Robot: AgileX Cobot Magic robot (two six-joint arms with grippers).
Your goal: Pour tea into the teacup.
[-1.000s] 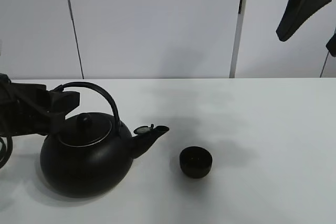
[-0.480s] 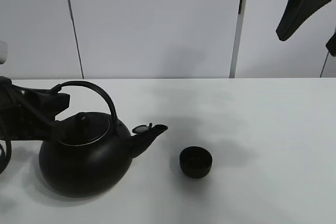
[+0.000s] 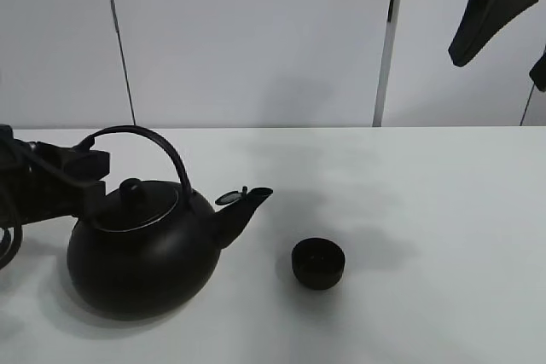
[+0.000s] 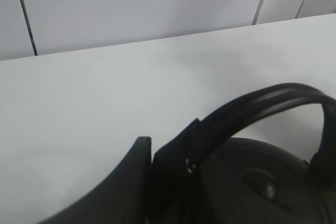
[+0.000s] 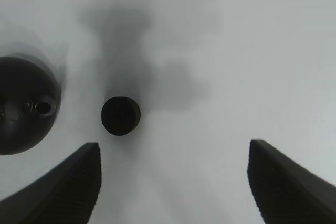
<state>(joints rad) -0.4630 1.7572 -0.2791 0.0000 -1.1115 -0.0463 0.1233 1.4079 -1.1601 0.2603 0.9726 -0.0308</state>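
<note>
The robot's left hand [image 3: 92,168] is clenched on the arched handle [image 3: 162,147] of the black kettle [image 3: 141,257]. It grips low on the side away from the spout [image 3: 247,209], near the front left corner of the desk [image 3: 444,202]. The teacup [image 3: 318,262], small, black and upright, stands by the front edge about midway along it, apart from the kettle and right where the spout points. The kettle's long axis, from grip to spout, runs along the front edge toward the cup. The pour therefore likely calls for carrying the kettle rightward until the spout is over the cup, then tipping it. The right hand [image 5: 173,148] hangs high above the desk's right side, released and holding nothing.
</note>
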